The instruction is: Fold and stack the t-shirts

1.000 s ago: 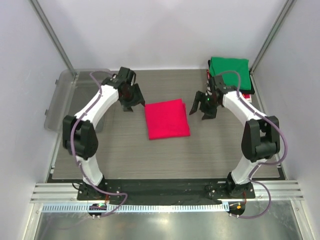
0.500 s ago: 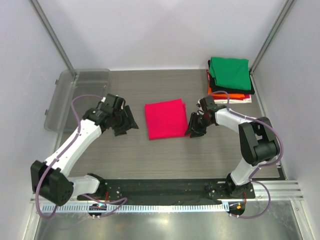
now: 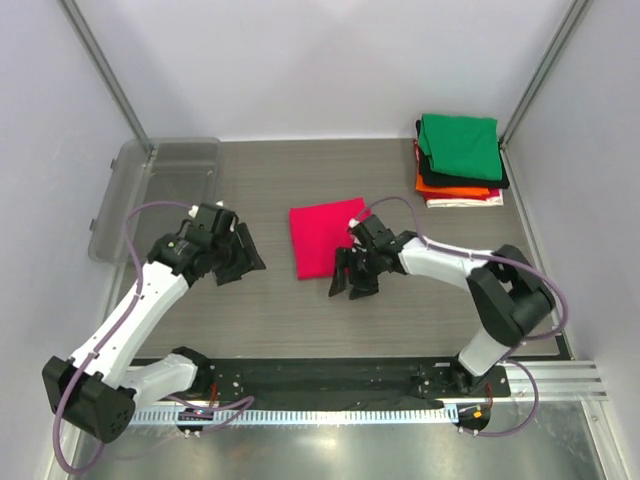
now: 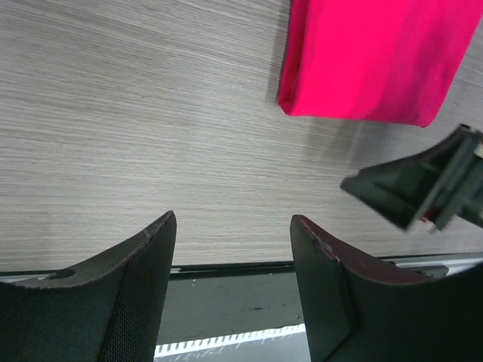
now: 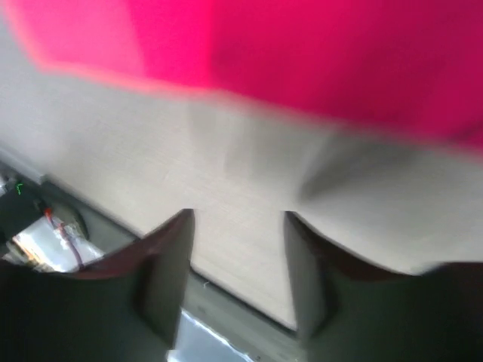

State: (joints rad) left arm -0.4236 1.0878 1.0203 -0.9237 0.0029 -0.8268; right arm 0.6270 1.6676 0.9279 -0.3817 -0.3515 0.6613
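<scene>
Over the table, top external view: a crimson-pink t-shirt point(image 3: 322, 240) lies folded into a flat rectangle on the grey wood-grain table point(image 3: 300, 320), roughly mid-table. The right gripper point(image 3: 352, 285) sits low at the shirt's near right corner, black fingers pointing toward the near edge; contact with the cloth cannot be told from this angle. The left gripper point(image 3: 243, 268) is left of the shirt, apart from it, over bare table. In the back right corner there is a stack of folded shirts: green t-shirt point(image 3: 460, 145) on top, then black t-shirt point(image 3: 470, 181), orange t-shirt point(image 3: 452, 191), and white t-shirt point(image 3: 468, 200) at the bottom. A clear plastic tub point(image 3: 150, 190) sits at the back left edge. Left wrist view: its two fingers point(image 4: 143, 260) stand apart with only table surface between them, so the jaws are parted and hold nothing. The pink shirt's near edge lies ahead and to the right, well apart from the fingertips; part of the right gripper shows at the right side. Right wrist view, blurred: the fingers are spread with bare table in the gap and nothing clamped. Pink cloth fills the upper frame just beyond the fingertips; whether they touch it cannot be told.
</scene>
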